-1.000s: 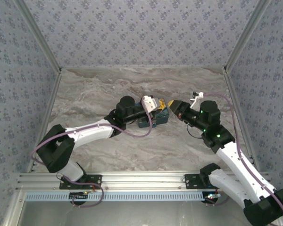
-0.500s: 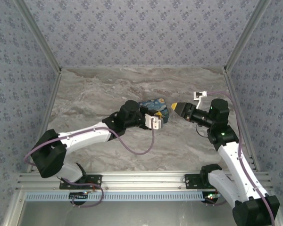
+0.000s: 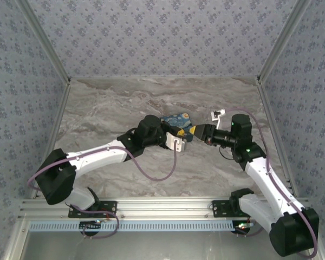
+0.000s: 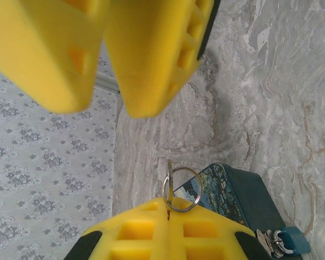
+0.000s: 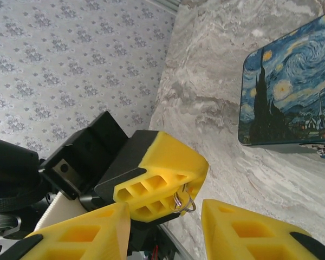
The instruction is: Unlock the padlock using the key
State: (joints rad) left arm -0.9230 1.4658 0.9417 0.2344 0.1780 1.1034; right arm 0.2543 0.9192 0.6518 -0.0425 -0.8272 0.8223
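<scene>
My left gripper (image 4: 168, 212) is shut on the key (image 4: 169, 174), whose head stands up from the finger seam with a silvery ring (image 4: 182, 189) on it. The tiny teal padlock (image 4: 290, 241) with its silvery shackle hangs from the latch on the near side of the starry-night box (image 4: 235, 190). My right gripper (image 5: 165, 210) is open, its yellow fingers (image 5: 81, 234) either side of the left gripper's tips (image 5: 163, 179) and the key ring (image 5: 184, 202), not touching them. From above, the left gripper (image 3: 187, 134) and right gripper (image 3: 197, 131) meet tip to tip beside the box (image 3: 176, 122).
The starry-night box (image 5: 290, 103) lies flat on the marble table (image 3: 114, 108), just behind the two grippers. Patterned walls (image 3: 162, 32) close in the back and both sides. An aluminium rail (image 3: 162, 208) runs along the near edge.
The right gripper has moved left until its open fingers face the left gripper's tips. A second ago the left wrist turned; since then it has stayed put, still holding the key.
</scene>
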